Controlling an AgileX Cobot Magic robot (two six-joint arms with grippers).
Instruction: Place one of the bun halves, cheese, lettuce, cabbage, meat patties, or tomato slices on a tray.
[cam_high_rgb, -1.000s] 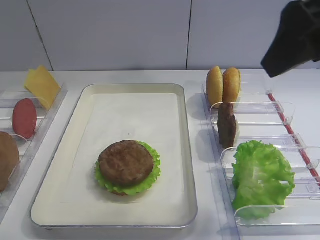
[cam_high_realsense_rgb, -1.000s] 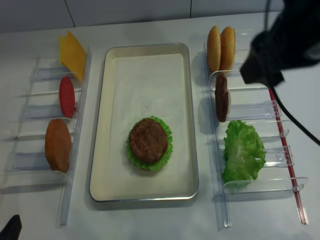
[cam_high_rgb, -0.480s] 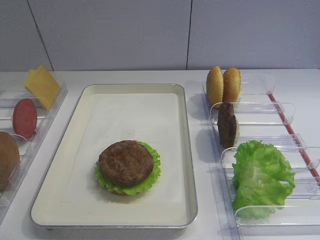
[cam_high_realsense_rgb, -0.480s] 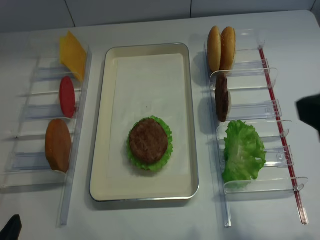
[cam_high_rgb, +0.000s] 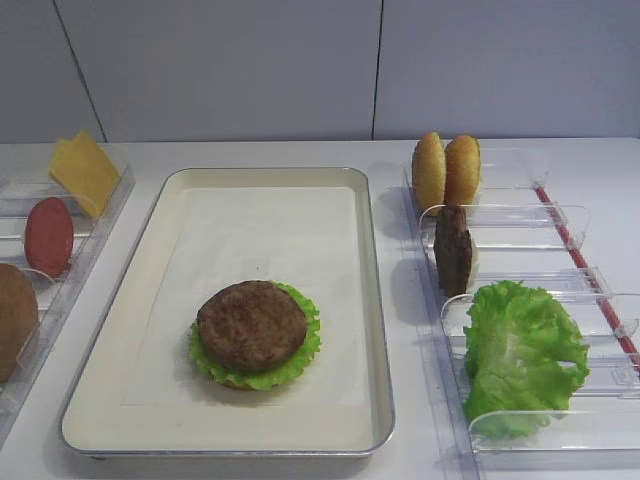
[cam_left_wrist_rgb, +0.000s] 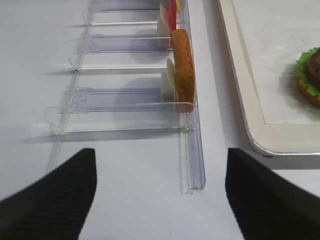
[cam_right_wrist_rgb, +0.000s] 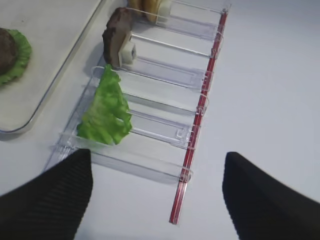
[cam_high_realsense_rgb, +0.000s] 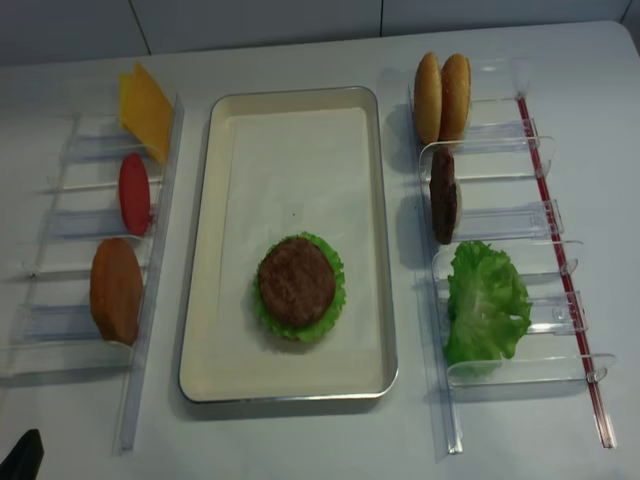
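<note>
- While both high views show the whole tray (cam_high_realsense_rgb: 372, 240), the wrist views show the end effectors: right end effector (cam_right_wrist_rgb: 157, 197) and left end effector (cam_left_wrist_rgb: 160, 192), each with fingers wide apart, holding nothing.
- On the tray, a patty (cam_high_rgb: 251, 325) lies flat on lettuce (cam_high_rgb: 300, 352).
- Another patty (cam_high_realsense_rgb: 443, 196) stands on edge in the right rack (cam_high_realsense_rgb: 520, 215), faces pointing across the rack.
</note>
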